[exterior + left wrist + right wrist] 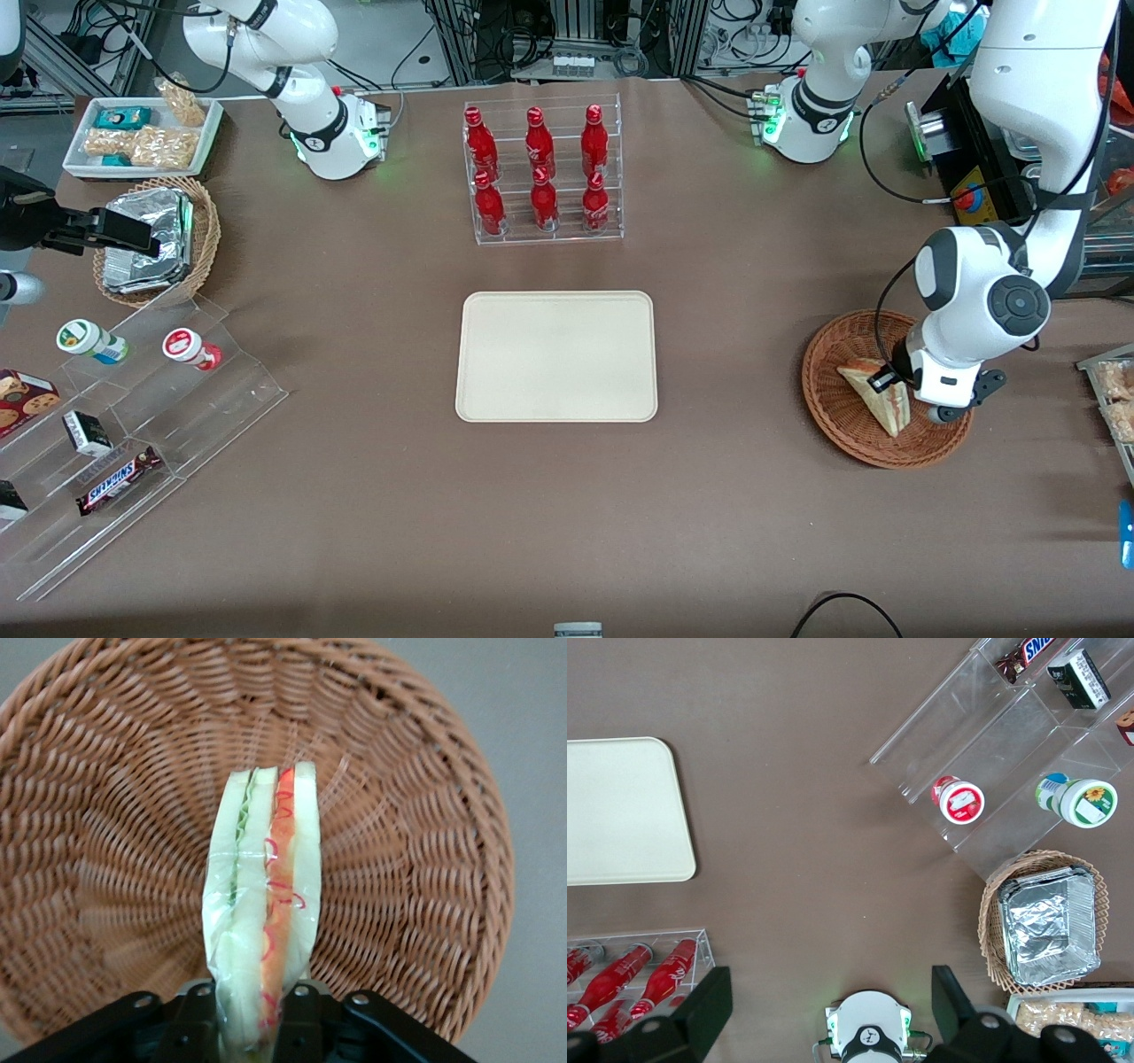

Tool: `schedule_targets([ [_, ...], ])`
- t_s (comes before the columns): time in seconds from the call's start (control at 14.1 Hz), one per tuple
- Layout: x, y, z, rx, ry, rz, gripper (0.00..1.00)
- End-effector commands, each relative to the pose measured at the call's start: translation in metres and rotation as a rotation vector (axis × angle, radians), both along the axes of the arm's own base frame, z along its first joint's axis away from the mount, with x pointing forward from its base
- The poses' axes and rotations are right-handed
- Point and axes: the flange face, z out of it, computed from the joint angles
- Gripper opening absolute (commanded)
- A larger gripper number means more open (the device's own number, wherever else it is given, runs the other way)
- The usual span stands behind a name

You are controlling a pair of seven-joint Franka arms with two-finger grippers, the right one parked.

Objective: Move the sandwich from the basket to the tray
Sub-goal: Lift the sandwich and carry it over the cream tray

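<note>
Front view: brown counter [354,496]; clear rack of red bottles [540,173] farther from camera than flat cream-beige rectangular tray [556,355]. Round reddish-brown wicker basket [850,416] toward working arm's end, triangular clear-wrapped white-bread sandwich [877,394] in it. Jaws [889,377] down at sandwich.

Left wrist view: sandwich [266,904] on edge over basket [106,815] weave, one end between jaws [259,1014], which clamp it.

Right wrist view: tray [620,811] bare; foil packs in lighter wicker basket [1045,921].
</note>
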Motion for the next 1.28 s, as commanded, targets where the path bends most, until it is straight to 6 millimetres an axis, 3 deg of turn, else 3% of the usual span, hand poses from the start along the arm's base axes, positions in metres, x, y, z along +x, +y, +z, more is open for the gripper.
schedule_targets([
  [0.0, -0.009, -0.024, 0.041, 0.027, 0.039, -0.027, 0.14],
  [0.21, -0.023, -0.067, 0.073, 0.049, 0.135, -0.135, 0.15],
  [0.43, -0.038, -0.156, 0.079, 0.067, 0.183, -0.227, 0.15],
  [0.64, -0.062, -0.234, 0.067, 0.078, 0.193, -0.314, 0.15],
  [0.99, -0.1, -0.385, 0.035, 0.013, 0.103, -0.445, 0.14],
  [1.2, -0.103, -0.431, 0.012, -0.003, 0.084, -0.486, 0.16],
])
